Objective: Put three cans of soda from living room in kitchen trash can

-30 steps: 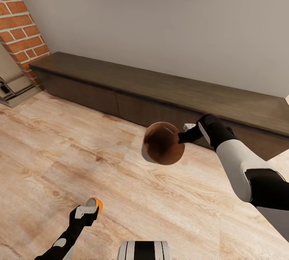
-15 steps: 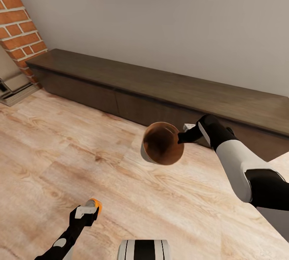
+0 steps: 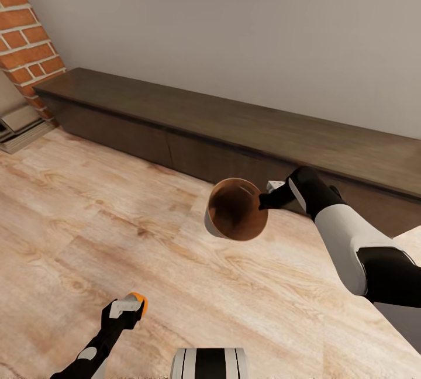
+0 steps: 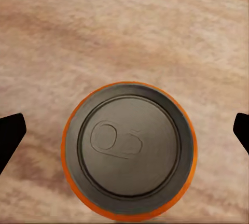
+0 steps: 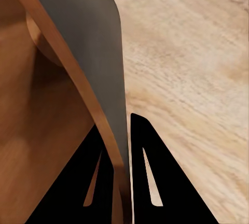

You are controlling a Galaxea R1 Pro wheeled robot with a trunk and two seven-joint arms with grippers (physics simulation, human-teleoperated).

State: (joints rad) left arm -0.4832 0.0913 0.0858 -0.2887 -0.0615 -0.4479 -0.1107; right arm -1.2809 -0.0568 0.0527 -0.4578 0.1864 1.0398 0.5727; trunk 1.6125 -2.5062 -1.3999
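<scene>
Since a second ago the view has shifted, the brick fireplace (image 3: pixel 26 22) and low dark cabinet (image 3: pixel 234 133) sliding; both arms kept their pose. Right end effector (image 3: pixel 270 190) stays clenched on the tash can (image 3: pixel 235 209) rim, carrying it mouth-up. Left end effector (image 3: pixel 126 310) is open around the orange can of soda (image 4: pixel 128 149), not yet gripping it.

We see a pale wood-plank floor (image 3: pixel 117 238) spreading under us. A long, low dark-brown cabinet (image 3: pixel 234 133) stands on it against the grey wall, its top bare. At the far left, a brick fireplace (image 3: pixel 29 40) rises from the floor too.
</scene>
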